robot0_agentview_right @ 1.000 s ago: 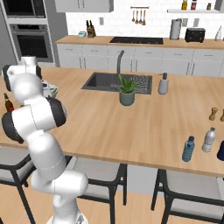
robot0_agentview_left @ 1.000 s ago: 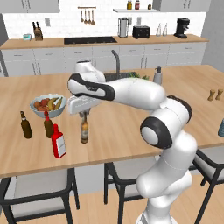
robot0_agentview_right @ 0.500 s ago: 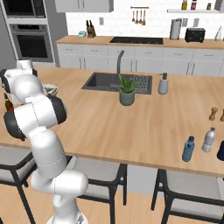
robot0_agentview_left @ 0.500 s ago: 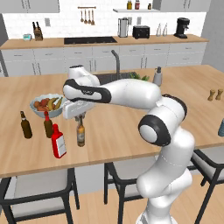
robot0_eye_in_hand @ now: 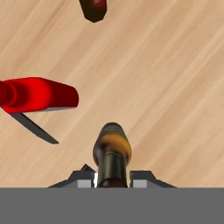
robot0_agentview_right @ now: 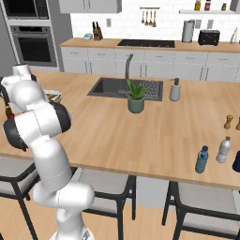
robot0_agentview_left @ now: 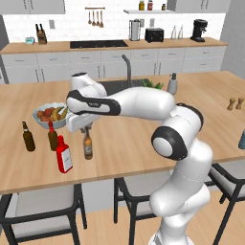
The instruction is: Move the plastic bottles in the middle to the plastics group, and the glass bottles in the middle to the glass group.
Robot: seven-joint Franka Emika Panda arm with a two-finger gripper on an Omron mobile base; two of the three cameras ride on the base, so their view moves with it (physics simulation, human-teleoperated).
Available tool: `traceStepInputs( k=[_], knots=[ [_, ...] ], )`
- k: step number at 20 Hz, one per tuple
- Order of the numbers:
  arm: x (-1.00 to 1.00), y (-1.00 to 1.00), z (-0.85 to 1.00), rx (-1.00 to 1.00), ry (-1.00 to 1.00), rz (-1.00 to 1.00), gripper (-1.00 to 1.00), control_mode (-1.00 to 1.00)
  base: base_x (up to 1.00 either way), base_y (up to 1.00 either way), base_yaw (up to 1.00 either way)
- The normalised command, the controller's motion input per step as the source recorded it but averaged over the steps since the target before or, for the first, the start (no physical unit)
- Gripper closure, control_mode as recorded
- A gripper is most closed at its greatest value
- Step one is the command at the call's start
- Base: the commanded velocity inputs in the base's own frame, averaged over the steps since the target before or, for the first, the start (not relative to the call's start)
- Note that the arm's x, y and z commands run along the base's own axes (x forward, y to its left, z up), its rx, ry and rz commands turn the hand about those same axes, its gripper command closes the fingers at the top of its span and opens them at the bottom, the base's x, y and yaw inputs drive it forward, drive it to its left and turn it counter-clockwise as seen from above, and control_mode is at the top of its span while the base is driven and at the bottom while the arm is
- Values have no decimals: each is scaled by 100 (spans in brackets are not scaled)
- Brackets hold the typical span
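Your fingers [robot0_eye_in_hand: 113, 180] are clamped on the neck of the amber bottle [robot0_agentview_left: 88, 146], left of centre in the left base view on the table [robot0_agentview_left: 143, 139]. The red bottle [robot0_agentview_left: 63, 154] stands just beside it; swing carelessly toward the glass group [robot0_agentview_left: 28, 136] and you risk toppling it.

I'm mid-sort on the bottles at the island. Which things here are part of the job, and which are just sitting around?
Job:
- amber bottle, at the gripper
- red bottle
- glass group: plain dark bottle, red-topped bottle
- plastics group: blue bottle, clear bottle

Lying about:
- fruit bowl
- potted plant
- soap dispenser
- salt and pepper shakers
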Motion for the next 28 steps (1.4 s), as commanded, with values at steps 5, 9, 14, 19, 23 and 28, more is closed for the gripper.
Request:
traceStepInputs(
  k=[5, 9, 14, 19, 23, 28],
  knots=[
    [0, 8, -12, 0, 0, 0, 100, -100, 0, 0, 0],
    [0, 7, -22, 0, 0, 0, 100, -100, 0, 0, 0],
    [0, 4, -30, 0, 0, 1, 100, -100, 0, 0, 0],
    [0, 0, -13, 0, 0, 2, 100, -100, 0, 0, 0],
    [0, 0, -2, 0, 0, 3, 100, -100, 0, 0, 0],
    [0, 1, 0, 0, 0, 2, -100, -100, 0, 0, 0]
  ],
)
